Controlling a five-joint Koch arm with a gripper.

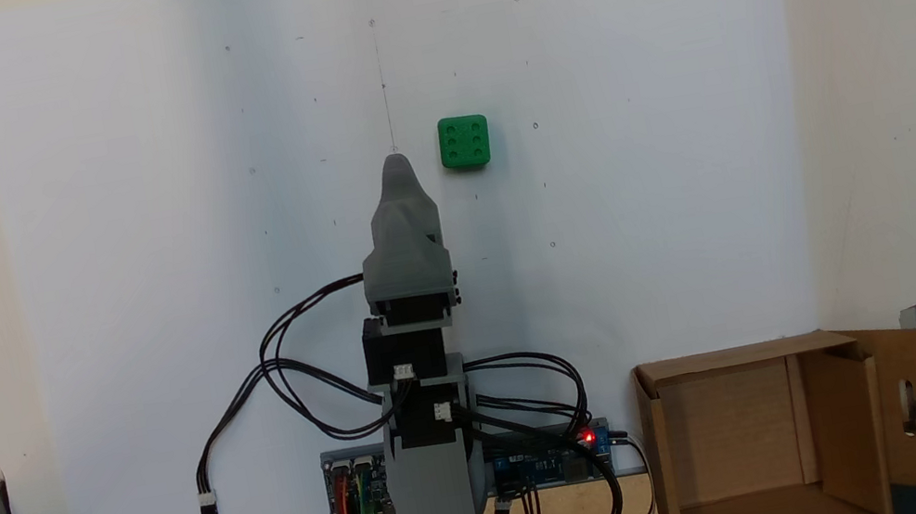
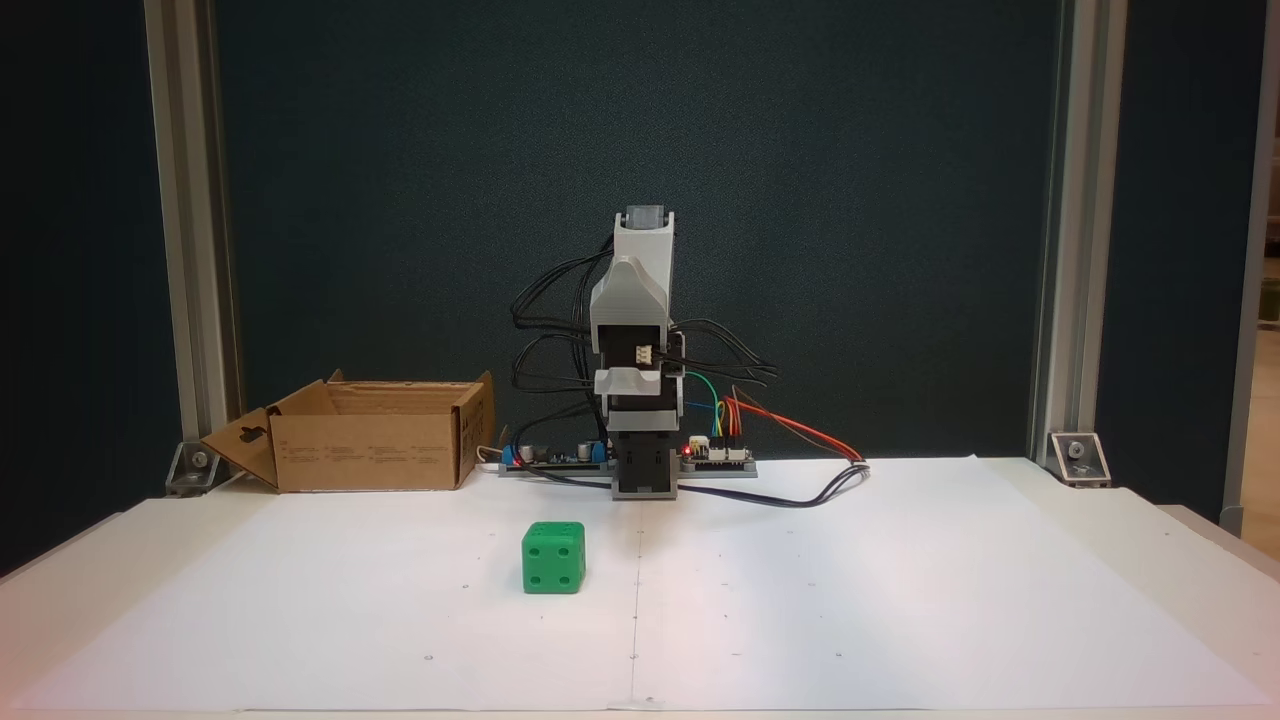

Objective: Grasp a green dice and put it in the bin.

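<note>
We see the green dice [image 1: 464, 142] resting alone on the white paper sheet [image 1: 138, 257] that covers the bench, upper centre of a fixed view, six pips up. In the front-facing fixed view the dice [image 2: 553, 558] sits lower centre, just left of the sheet's centre line, with a four-pip face toward the camera.

The arm [image 2: 640, 400] stands folded at the far bench edge, well apart from the dice. From above, its gripper [image 1: 396, 164] shows as one grey tapered tip pointing up the frame, just left of and below the dice, not touching. We cannot tell whether the fingers are spread or pressed together.

The bin [image 1: 739, 433] sits lower right in that view, open, flaps out, one flap slotted. From the front it [image 2: 365, 450] lies middle left, beside the circuit boards [image 2: 560, 455].
</note>
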